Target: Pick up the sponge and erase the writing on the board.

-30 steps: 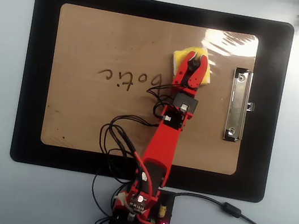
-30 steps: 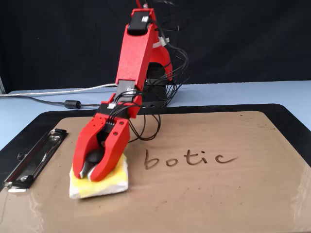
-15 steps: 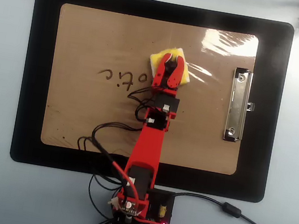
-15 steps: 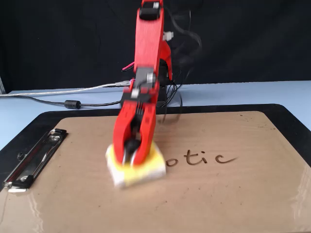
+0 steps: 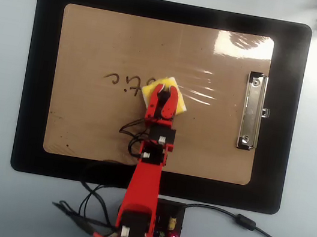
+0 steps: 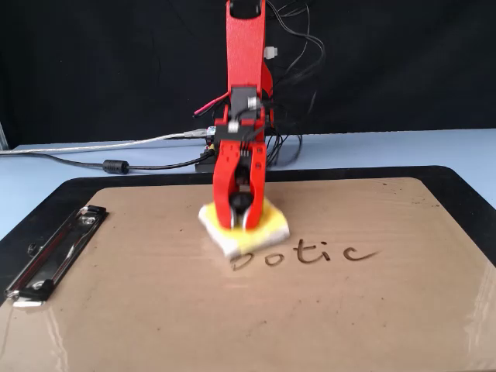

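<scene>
Hand [image 6: 242, 221] is gripping the sponge [image 6: 263, 229] by its middle, pressing it flat on the board [image 6: 155, 310] at the left end of the writing [image 6: 310, 254], letters rightward awaiting wiping.

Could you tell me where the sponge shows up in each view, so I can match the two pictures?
Overhead view: the sponge sits near the centre of the board, under the gripper, at the right end of the writing.
Fixed view: the sponge lies left of centre, under the gripper, at the left end of the writing.
Shared landmark: the clip, right in the overhead view, left in the fixed view.
</scene>
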Motion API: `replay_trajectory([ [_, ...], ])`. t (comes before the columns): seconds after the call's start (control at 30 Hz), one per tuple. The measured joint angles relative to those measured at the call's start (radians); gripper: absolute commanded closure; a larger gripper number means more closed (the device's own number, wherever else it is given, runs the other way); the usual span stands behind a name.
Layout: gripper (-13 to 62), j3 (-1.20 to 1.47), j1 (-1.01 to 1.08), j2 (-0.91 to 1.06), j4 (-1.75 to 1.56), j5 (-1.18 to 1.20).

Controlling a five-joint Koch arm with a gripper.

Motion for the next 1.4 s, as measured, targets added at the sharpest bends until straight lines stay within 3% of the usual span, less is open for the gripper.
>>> replay_trajectory([
  [0.07,57.4,-0.153,0.005,-0.149,-0.014,-0.003],
  [0.13,57.4,-0.1,0.0,-0.149,-0.031,-0.003],
  [0.3,57.4,0.276,-0.015,0.144,-0.046,-0.003],
  [0.37,57.4,0.195,-0.041,0.132,-0.021,0.0],
  [0.47,57.4,-0.1,-0.052,-0.08,-0.029,-0.002],
  [0.57,57.4,-0.179,-0.051,-0.163,-0.026,-0.003],
  [0.73,57.4,0.276,-0.072,0.196,-0.023,-0.003],
  [0.8,57.4,0.288,-0.097,0.242,0.008,0.002],
  [1.0,57.4,-0.175,-0.117,-0.149,-0.003,-0.002],
  [1.1,57.4,-0.101,-0.126,-0.106,-0.005,-0.003],
  [1.23,57.4,0.258,-0.152,0.178,0.006,-0.003],
  [1.33,57.4,0.129,-0.181,0.11,0.02,0.002],
  [1.4,57.4,-0.133,-0.189,-0.087,0.009,-0.002],
])
